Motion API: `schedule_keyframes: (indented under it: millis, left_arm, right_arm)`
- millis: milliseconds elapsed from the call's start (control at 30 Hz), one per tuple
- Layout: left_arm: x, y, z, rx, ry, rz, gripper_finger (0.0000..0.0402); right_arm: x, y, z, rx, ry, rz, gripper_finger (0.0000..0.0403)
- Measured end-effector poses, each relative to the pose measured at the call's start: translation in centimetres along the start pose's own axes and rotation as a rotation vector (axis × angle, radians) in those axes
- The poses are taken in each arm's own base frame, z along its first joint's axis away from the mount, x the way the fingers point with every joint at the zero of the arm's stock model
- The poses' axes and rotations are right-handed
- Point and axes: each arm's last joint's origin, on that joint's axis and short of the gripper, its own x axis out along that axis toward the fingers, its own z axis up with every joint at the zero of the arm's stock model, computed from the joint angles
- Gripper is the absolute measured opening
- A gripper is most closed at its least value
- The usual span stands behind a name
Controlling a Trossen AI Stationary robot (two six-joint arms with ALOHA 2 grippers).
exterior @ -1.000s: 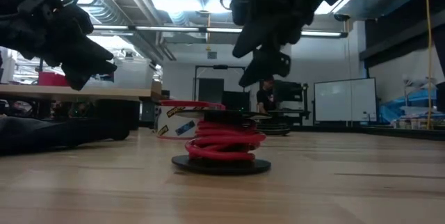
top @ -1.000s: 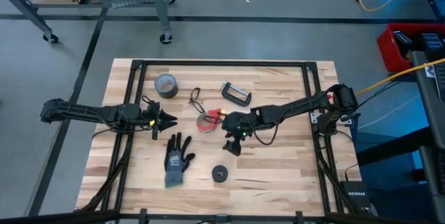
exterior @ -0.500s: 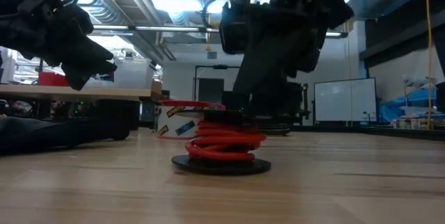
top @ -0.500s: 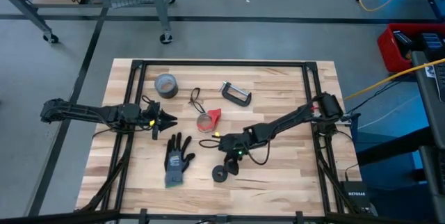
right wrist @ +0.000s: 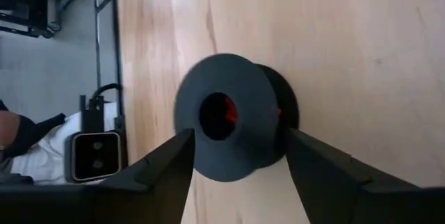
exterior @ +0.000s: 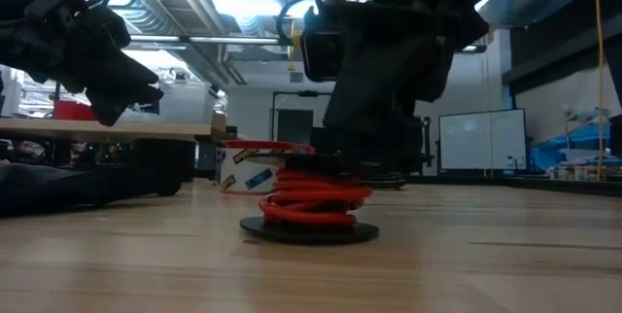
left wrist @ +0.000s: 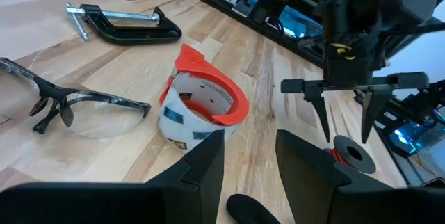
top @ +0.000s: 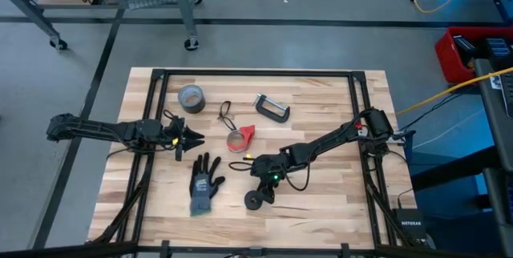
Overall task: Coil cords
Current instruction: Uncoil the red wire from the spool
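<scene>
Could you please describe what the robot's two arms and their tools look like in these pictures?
Both arms are dark, slim and jointed, with black cables running along them. The left tool ends in two tapered dark fingers, flat and angular seen close. The right tool has two thin, pointed dark fingers hanging from a crossbar, with a small green light on its wrist and yellow markings above.

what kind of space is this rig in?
Likely a robotics lab or workshop: a butcher-block bench on bare concrete, exposed ceiling ducts with strip lights, a whiteboard, and a C-clamp and duct tape roll lying out.
</scene>
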Motion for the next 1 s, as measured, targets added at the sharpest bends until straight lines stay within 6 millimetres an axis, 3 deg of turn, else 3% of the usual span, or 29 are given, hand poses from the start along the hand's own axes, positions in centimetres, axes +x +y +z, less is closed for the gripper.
schedule_keyframes:
  millis: [733,1000]
  left_arm:
    - [0.0,0.0,0.0,0.0,0.0,0.001,0.0123]
    - [0.0,0.0,0.0,0.0,-0.001,0.0,0.0123]
  right_arm:
    - [0.4,0.3,-0.1,-0.01,0.019,0.064,0.0224]
    - [2.1,-0.7,-0.3,0.019,0.043,0.099,0.0224]
